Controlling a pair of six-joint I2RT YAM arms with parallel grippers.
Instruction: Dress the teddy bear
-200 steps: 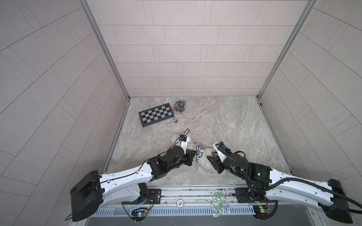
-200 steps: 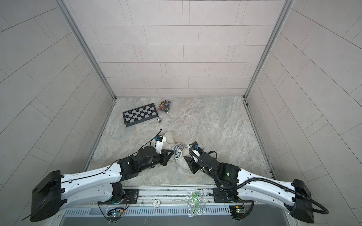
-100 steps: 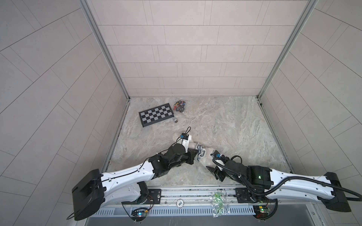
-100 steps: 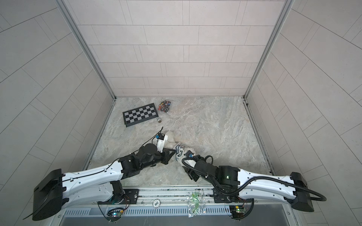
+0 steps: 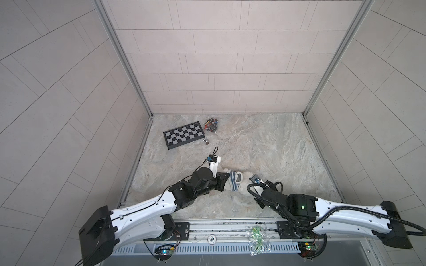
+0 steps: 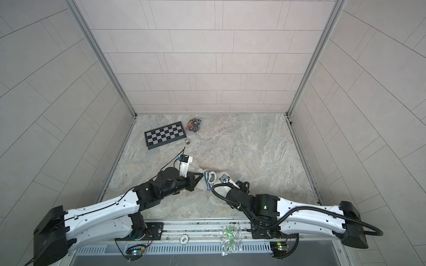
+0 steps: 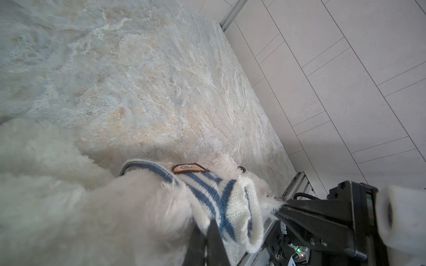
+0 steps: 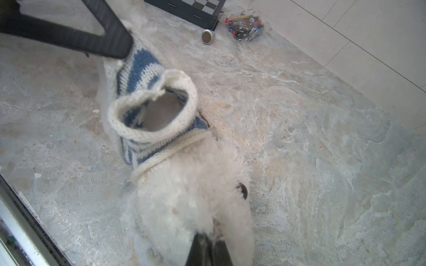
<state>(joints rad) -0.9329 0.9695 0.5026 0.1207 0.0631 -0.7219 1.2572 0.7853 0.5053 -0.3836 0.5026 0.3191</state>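
Note:
The teddy bear (image 8: 191, 198), white and fluffy, lies on the marble table (image 8: 322, 161) between my two grippers. A blue-and-white striped shirt (image 8: 147, 108) sits round its body, with one white-rimmed opening gaping empty; it shows in both top views (image 5: 235, 180) (image 6: 208, 180). My left gripper (image 7: 208, 239) is shut on the shirt's (image 7: 221, 198) edge, beside the bear's fur (image 7: 92, 207). My right gripper (image 8: 207, 249) is shut on the fur of the bear's head, just behind its dark eye (image 8: 242, 191). In the top views the right wrist hides most of the bear's head.
A checkered board (image 5: 183, 134), a small metal cylinder (image 5: 205, 141) and a bag of small coloured pieces (image 5: 212, 124) lie at the back left. A clear bag with green parts (image 5: 255, 239) rests on the front rail. Tiled walls enclose the table on three sides.
My right gripper has drawn back toward the front rail and closed on the bear's head fur. The left gripper has kept its hold on the shirt, barely moving.

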